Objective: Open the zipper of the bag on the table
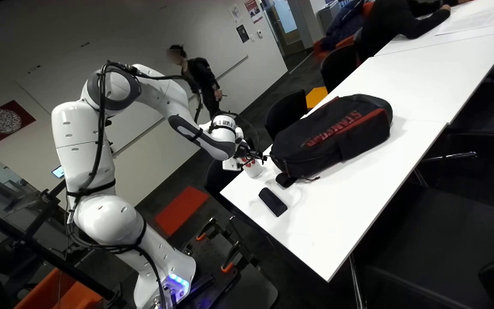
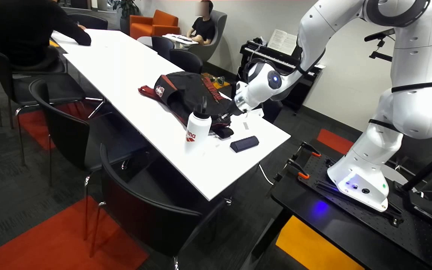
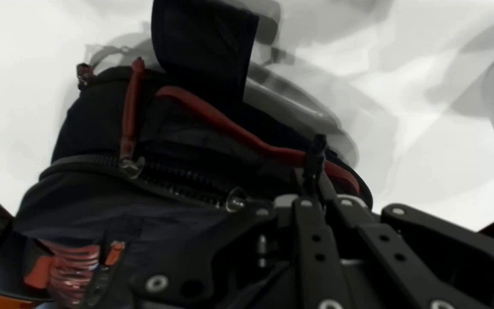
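The bag is a black soft backpack with red lettering and trim. It lies on the white table and shows in both exterior views. In the wrist view the bag fills the left and middle. The zipper runs across it, with a gap between its teeth. One slider with a red cord pull sits at the left, another metal slider nearer the jaws. My gripper is shut on a dark zipper pull that sticks out past its fingertips, at the bag's end.
A white bottle with red markings stands close to the bag and gripper. A small black case lies near the table's end. A black strap of the bag lies on the table. Chairs stand along the table.
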`<state>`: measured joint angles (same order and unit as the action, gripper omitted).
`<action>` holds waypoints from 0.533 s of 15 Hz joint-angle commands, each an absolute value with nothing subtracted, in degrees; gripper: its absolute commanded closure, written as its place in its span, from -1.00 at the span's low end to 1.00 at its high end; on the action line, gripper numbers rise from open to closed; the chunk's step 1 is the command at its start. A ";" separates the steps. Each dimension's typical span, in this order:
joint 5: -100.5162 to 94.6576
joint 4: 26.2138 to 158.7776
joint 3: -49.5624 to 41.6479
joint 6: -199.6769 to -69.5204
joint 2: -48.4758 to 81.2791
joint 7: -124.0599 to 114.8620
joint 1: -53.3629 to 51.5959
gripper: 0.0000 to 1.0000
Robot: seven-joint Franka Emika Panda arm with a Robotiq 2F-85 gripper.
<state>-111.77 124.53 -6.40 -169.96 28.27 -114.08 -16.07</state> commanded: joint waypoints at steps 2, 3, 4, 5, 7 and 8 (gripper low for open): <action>-119.40 117.29 -3.64 -180.79 31.03 -114.62 -12.37 0.98; -119.57 115.76 -3.32 -183.04 31.90 -113.78 -11.65 0.98; -119.47 114.46 -3.07 -184.91 32.73 -113.05 -11.07 0.98; -118.91 113.23 -3.21 -186.68 33.64 -112.20 -10.87 0.98; -117.77 111.26 -3.89 -189.36 35.32 -110.63 -11.00 0.98; -110.29 112.69 0.51 -188.08 35.42 -100.75 -6.11 0.98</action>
